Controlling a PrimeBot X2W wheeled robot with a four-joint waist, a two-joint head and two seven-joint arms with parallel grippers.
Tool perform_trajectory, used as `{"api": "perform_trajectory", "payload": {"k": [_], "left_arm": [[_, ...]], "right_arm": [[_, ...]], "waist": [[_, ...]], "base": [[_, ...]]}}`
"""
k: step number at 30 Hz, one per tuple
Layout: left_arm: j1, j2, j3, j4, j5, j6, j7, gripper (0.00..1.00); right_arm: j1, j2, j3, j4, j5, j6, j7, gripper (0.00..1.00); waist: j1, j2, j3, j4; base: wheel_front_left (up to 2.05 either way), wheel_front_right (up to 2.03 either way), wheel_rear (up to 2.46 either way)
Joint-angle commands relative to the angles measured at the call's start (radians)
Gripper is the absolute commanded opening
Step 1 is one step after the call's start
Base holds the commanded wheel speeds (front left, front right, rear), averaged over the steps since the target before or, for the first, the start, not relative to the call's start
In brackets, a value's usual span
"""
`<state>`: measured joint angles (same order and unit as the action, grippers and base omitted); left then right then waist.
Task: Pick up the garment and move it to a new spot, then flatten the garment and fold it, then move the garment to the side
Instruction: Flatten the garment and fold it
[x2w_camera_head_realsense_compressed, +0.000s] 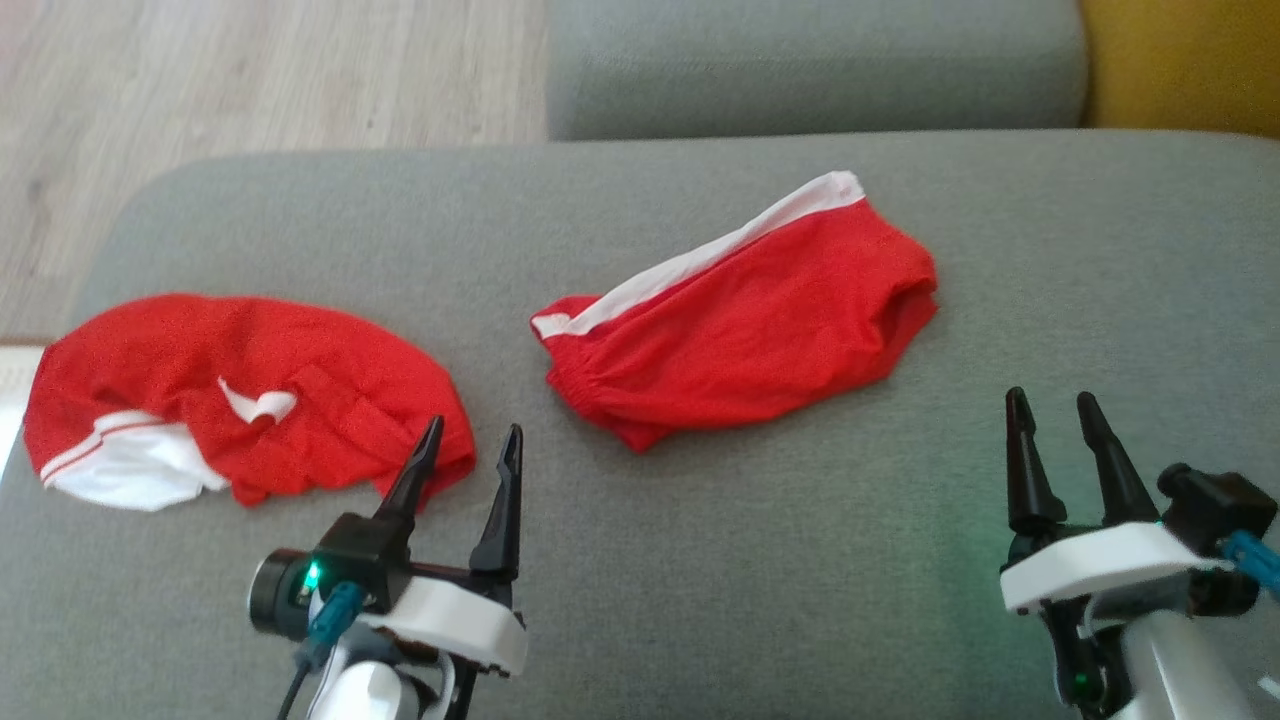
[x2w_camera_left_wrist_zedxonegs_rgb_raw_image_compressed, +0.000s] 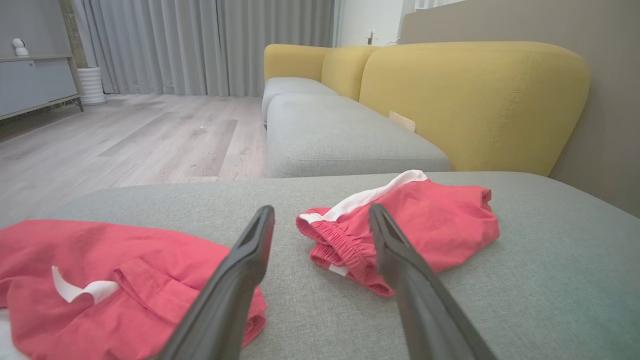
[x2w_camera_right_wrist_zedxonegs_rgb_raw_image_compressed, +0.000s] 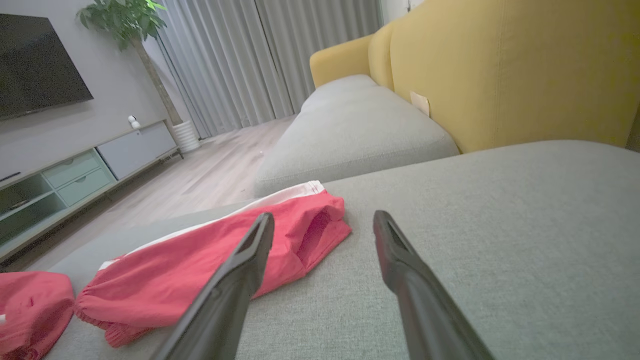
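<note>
grey sofa seat (x2w_camera_head_realsense_compressed: 700, 560), yellow backrest (x2w_camera_left_wrist_zedxonegs_rgb_raw_image_compressed: 475, 100), wood floor (x2w_camera_head_realsense_compressed: 250, 80), grey curtains (x2w_camera_left_wrist_zedxonegs_rgb_raw_image_compressed: 200, 45)

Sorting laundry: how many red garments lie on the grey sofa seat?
2. The crumpled garment lies at the robot's left, by the left end effector; the white-striped garment lies mid-seat.

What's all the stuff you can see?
Shorts: one, red with white stripe, mid cushion.
Crumpled garment: one, red and white, cushion's left end.
Seat cushions: two, grey, one near, one behind.
Sofa back: one, yellow, behind cushions.
Floor: pale wood, left of sofa.
Curtains: grey, far wall.
Television: one, black, wall.
Plant: one, green, corner.
Left gripper: one, dark, open, by crumpled garment.
Right gripper: one, dark, open, above bare cushion.
</note>
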<state>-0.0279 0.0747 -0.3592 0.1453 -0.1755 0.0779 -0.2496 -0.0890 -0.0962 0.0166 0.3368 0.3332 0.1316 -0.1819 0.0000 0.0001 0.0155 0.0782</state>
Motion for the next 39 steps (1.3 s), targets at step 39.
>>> {"api": "perform_trajectory", "payload": {"k": [39], "left_arm": [[-0.185,-0.024,-0.085,0.045,0.023,-0.008,-0.012,1.0]], "right_arm": [[-0.489,0.046,-0.241,0.537,0.484,-0.001,0.329,1.0]], "waist": [[0.0,-0.0001,0.21,0.237]], "base": [[0.0,0.0,0.0]]}}
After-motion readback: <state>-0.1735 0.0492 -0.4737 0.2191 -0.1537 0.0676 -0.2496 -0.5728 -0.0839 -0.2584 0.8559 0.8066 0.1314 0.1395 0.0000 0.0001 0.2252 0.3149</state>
